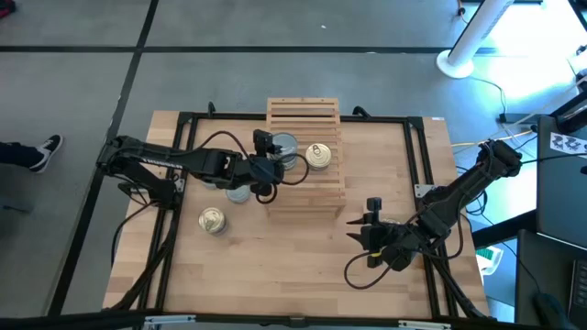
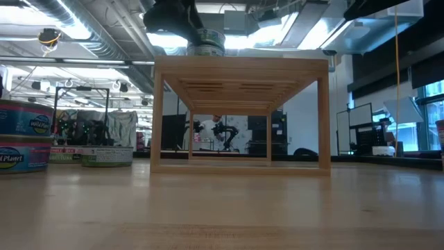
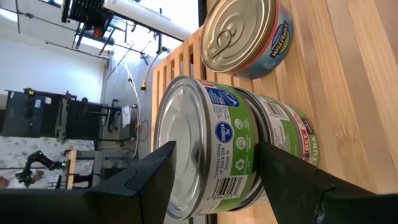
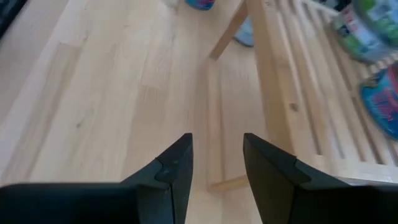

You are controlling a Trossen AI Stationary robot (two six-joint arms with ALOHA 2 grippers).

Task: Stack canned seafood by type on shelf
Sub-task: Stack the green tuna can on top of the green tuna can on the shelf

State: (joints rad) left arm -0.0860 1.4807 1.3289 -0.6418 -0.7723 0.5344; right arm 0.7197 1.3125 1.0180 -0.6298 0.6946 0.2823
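The slatted wooden shelf [image 1: 307, 188] stands at the table's middle. A golden-topped tin [image 1: 318, 156] sits on its top. Beside it is a grey-topped, green-labelled tin [image 1: 288, 145], held over a second green-labelled tin [image 3: 289, 143] that rests on the slats. My left gripper [image 1: 275, 165] reaches in from the table's left, rolled on its side, and is shut on the upper tin [image 3: 211, 143]. My right gripper [image 1: 369, 234] is open and empty over the table's near right, pointing at the shelf's leg [image 4: 214, 137]. My left gripper pinches the upper tin between its two fingers. One finger [image 3: 149, 180] lies on the grey lid [image 3: 177, 124] and the other is at the base edge [image 3: 252, 155]. The fingers slant down from the table's left. The tin stays level, lid up, over the lower tin.
A grey-topped tin [image 1: 238, 192] and a golden-topped tin [image 1: 213, 220] stand on the table left of the shelf. The low view shows two blue-labelled tins stacked [image 2: 21, 139] and a green-labelled tin [image 2: 107, 156] at its left. A black frame rail [image 1: 422, 156] borders the table.
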